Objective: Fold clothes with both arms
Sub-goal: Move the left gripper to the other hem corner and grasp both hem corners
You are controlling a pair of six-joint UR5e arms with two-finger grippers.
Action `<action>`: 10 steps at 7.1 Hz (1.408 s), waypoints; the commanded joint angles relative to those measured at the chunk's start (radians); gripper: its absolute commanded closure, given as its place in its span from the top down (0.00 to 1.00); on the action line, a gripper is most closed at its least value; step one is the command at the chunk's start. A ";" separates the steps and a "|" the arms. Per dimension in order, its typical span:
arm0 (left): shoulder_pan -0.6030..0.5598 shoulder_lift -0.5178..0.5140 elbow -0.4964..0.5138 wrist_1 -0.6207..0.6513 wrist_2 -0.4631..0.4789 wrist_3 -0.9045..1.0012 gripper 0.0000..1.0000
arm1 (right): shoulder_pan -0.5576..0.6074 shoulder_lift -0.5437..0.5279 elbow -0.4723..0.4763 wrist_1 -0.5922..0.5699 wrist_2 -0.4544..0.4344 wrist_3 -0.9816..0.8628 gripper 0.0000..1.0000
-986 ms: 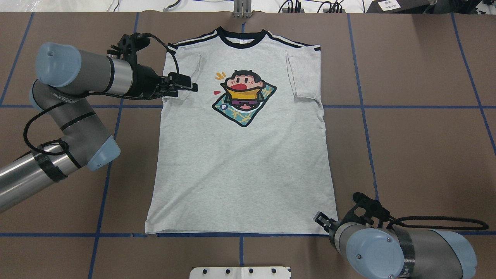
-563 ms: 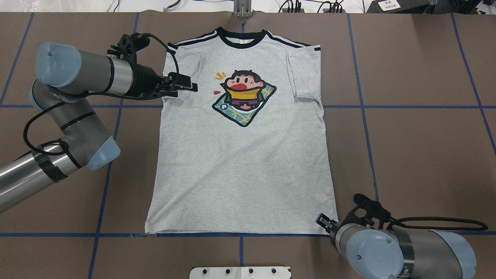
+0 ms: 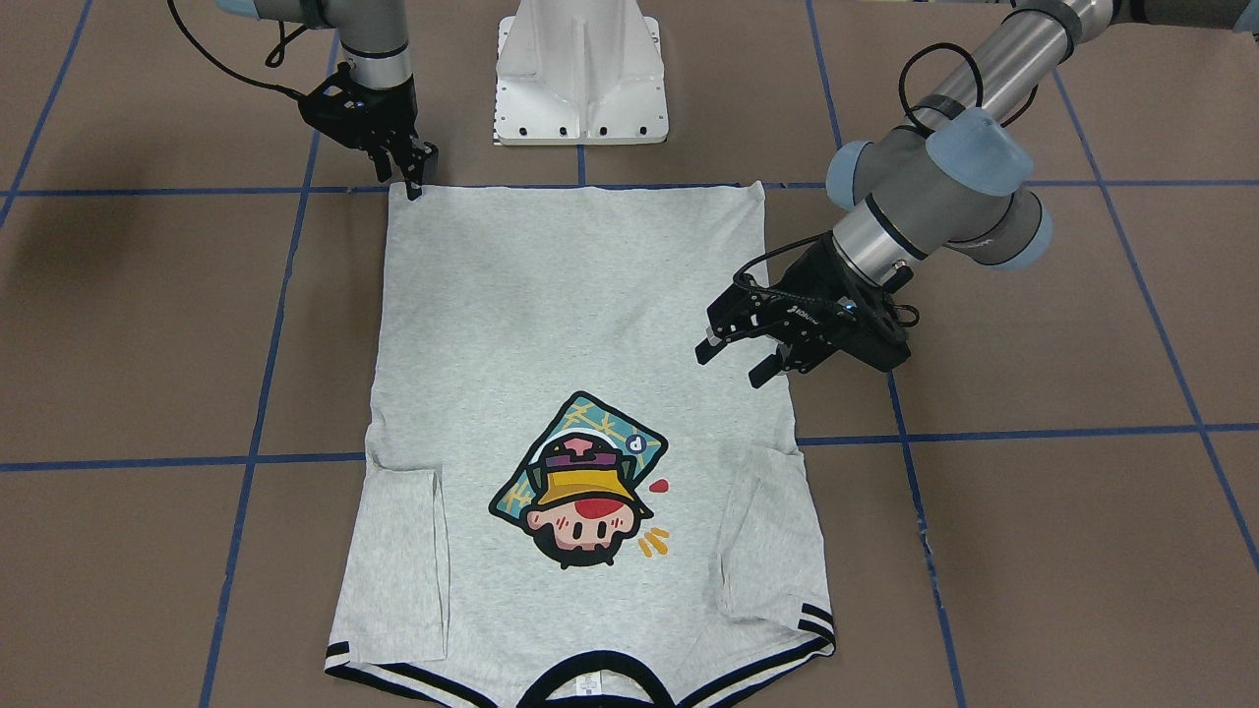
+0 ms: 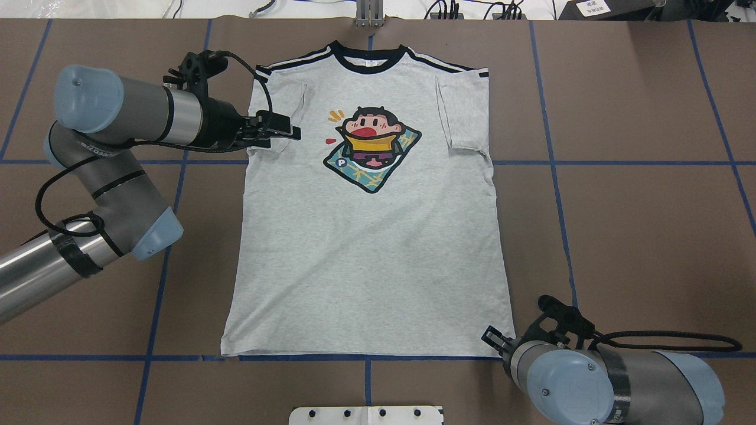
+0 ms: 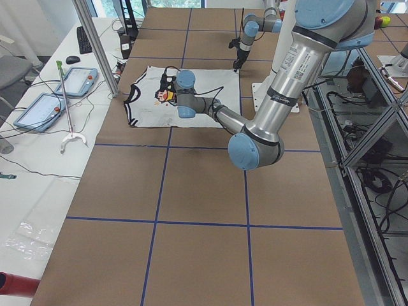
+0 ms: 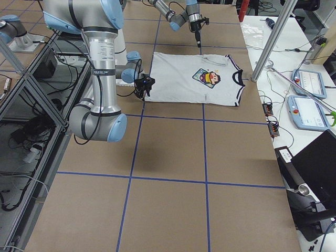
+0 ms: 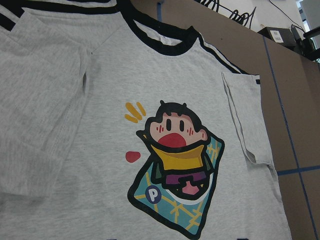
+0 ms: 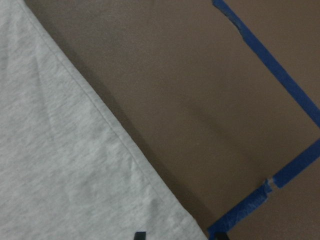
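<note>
**T-shirt (image 3: 580,324) lying flat, both pincers gaping**

Front-facing view: the grey T-shirt is lying face up on the brown table (image 3: 1033,511). Its black collar is pointing toward the camera and its hem toward the white pedestal base (image 3: 580,69). Both sleeves are lying folded in over the body. The left gripper (image 3: 733,362) is hovering at the shirt's side edge, near the folded sleeve, with its fingers spread and gripping nothing. The right gripper (image 3: 418,175) is pointing down at a hem corner.

Overhead view: the left gripper (image 4: 283,131) is reaching in over the folded sleeve. The right gripper (image 4: 490,337) is sitting at the near hem corner of the T-shirt (image 4: 366,248).

Side views: the shirt is lying between the two arms, and the jaws are showing too small to judge.

Left wrist view: the cartoon print (image 7: 177,165), the collar and both folded sleeves are filling the picture.

Right wrist view: the hem corner is lying on the table near the blue tape (image 8: 280,75). Two black fingertips (image 8: 140,235) are peeking in at the bottom edge, standing apart with the cloth corner between them and clamping nothing. Whether they are touching the cloth cannot be told.
</note>
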 commanded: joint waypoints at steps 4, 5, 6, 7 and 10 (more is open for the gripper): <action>0.003 -0.002 0.000 0.002 -0.002 0.000 0.84 | 0.003 0.002 0.034 -0.001 0.014 0.000 0.00; 0.003 -0.002 -0.009 0.009 -0.003 -0.026 0.84 | 0.008 -0.002 0.082 -0.008 0.026 0.000 0.00; 0.005 -0.005 -0.064 0.111 -0.002 -0.056 0.83 | 0.012 -0.001 0.084 -0.009 0.038 0.000 0.00; 0.027 0.042 -0.194 0.270 0.012 -0.057 0.83 | 0.017 -0.001 0.084 -0.009 0.040 0.000 0.00; 0.250 0.247 -0.498 0.623 0.234 -0.104 0.83 | 0.022 -0.002 0.081 -0.012 0.041 -0.005 0.00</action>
